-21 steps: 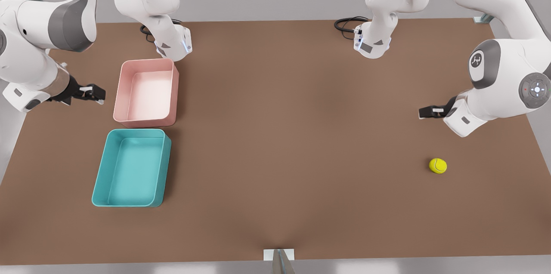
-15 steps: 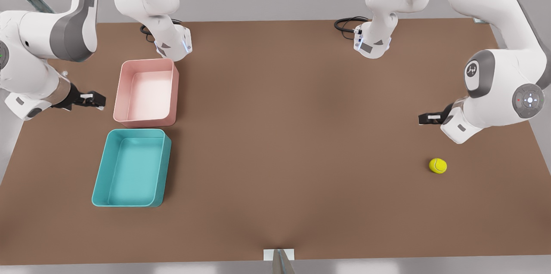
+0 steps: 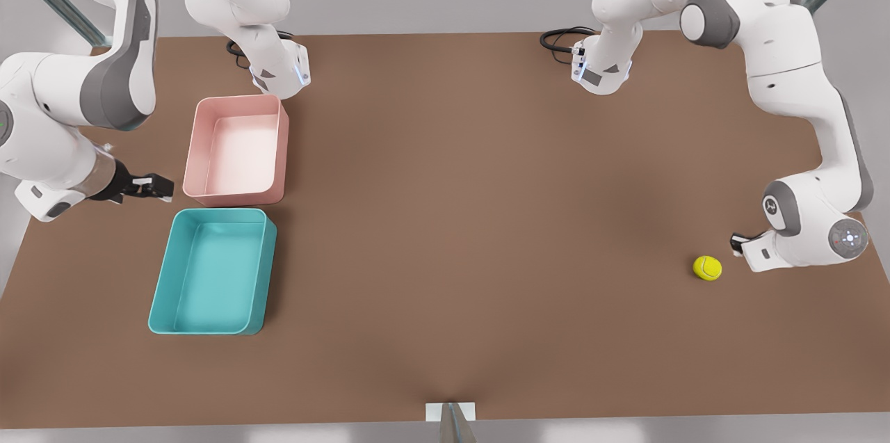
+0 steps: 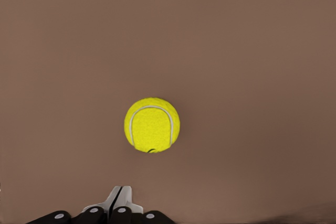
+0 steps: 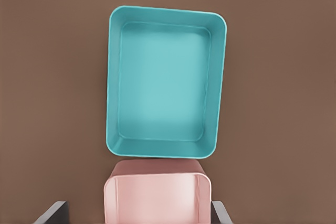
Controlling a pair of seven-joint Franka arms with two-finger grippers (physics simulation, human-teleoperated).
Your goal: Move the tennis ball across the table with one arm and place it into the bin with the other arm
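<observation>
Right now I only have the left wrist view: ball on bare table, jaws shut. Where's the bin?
Observer: The teal bin sits on the table, on the front view's left, with nothing in it. The tennis ball is at the front view's right.
Operator: Anything near the bin?
Observer: A pink bin, close behind it.
Operator: Where's the other arm?
Observer: The right gripper hangs at the front view's left of the pink bin, jaws open.
Operator: And mine?
Observer: The left gripper is just beside the ball, not touching it.
</observation>
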